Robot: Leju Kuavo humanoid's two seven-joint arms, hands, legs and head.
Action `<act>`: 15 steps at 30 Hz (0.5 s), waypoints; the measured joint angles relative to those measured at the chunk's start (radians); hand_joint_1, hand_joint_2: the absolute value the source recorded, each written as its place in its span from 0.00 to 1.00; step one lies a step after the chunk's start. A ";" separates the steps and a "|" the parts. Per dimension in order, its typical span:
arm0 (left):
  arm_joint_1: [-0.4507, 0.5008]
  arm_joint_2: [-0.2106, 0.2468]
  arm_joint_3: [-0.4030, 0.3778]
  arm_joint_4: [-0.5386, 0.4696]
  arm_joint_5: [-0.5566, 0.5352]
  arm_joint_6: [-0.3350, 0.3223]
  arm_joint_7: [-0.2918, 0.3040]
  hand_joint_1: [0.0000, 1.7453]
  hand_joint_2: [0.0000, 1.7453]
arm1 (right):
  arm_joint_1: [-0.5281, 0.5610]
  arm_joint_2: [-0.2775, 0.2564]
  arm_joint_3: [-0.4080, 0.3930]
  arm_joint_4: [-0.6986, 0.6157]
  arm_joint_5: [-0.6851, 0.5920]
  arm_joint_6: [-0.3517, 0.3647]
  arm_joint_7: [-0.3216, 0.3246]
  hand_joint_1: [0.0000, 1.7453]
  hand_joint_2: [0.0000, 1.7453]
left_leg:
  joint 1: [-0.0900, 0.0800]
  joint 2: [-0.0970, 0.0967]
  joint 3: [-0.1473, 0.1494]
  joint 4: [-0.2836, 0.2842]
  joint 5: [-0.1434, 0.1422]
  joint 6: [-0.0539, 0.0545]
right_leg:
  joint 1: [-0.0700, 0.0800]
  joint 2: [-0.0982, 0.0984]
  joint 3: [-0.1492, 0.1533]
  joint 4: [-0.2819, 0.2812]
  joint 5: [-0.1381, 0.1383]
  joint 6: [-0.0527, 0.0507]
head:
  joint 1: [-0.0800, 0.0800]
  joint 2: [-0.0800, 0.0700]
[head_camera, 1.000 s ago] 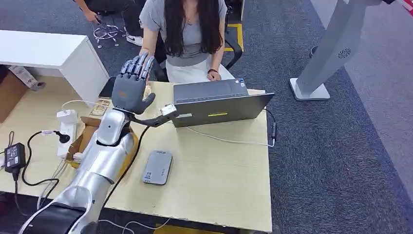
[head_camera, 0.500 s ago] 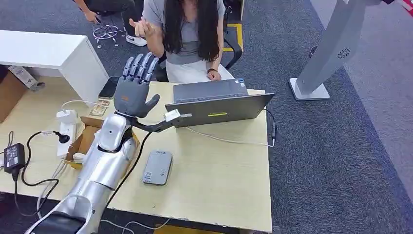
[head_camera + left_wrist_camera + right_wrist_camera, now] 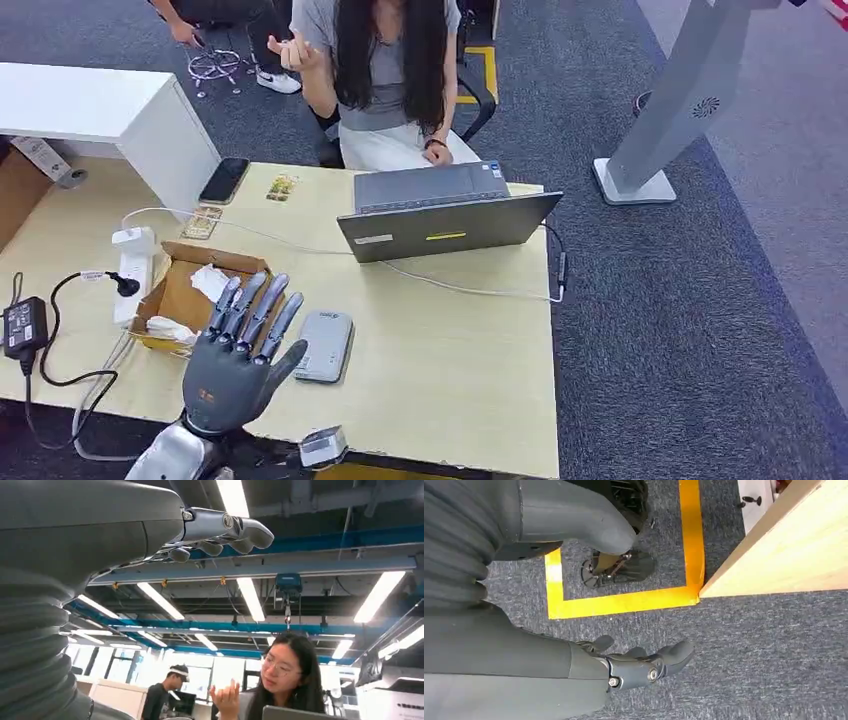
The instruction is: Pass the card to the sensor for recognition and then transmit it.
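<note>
My left hand (image 3: 238,362) hovers low over the table's near edge, just left of the grey sensor box (image 3: 325,345), with its fingers spread and nothing in them. The left wrist view also shows the left hand (image 3: 220,530) empty, against the ceiling. A small printed card (image 3: 283,187) lies flat at the far side of the table, beside the laptop (image 3: 445,215). Another card (image 3: 203,222) lies near the white cabinet. My right hand (image 3: 644,666) hangs over the carpet beside the table edge, holding nothing.
A person (image 3: 385,70) sits behind the laptop with one hand (image 3: 293,48) raised. An open cardboard box (image 3: 190,295), a phone (image 3: 223,180), a power strip (image 3: 133,262) and cables lie on the left of the table. The white cabinet (image 3: 90,105) stands at the far left.
My left arm has drawn back from the far side near the person to the near edge by the sensor box. The person's hand has lifted away. The card by the laptop is now uncovered.
</note>
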 joint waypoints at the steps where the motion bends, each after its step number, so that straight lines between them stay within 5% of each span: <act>1: 0.009 0.004 0.000 -0.011 0.000 0.000 0.000 0.00 1.00 | 0.000 0.000 -0.002 0.000 0.000 0.000 0.000 0.00 1.00 | 0.000 0.000 0.000 0.000 0.000 0.000 | 0.000 0.000 0.000 0.000 0.000 0.000 | 0.000 0.000; 8: 0.069 0.015 0.000 -0.039 0.000 -0.001 -0.004 0.00 1.00 | 0.000 0.000 -0.012 0.000 0.000 -0.004 -0.001 0.00 1.00 | 0.000 0.000 0.001 0.000 0.001 0.001 | 0.000 0.000 0.001 0.000 0.001 0.000 | 0.000 0.000; 15: 0.144 0.062 0.000 -0.040 0.000 -0.031 0.055 0.00 1.00 | 0.000 -0.002 -0.032 0.000 -0.001 -0.014 -0.003 0.00 1.00 | 0.000 -0.001 0.000 0.000 0.001 0.001 | 0.000 0.000 0.000 0.000 0.001 0.000 | 0.000 0.000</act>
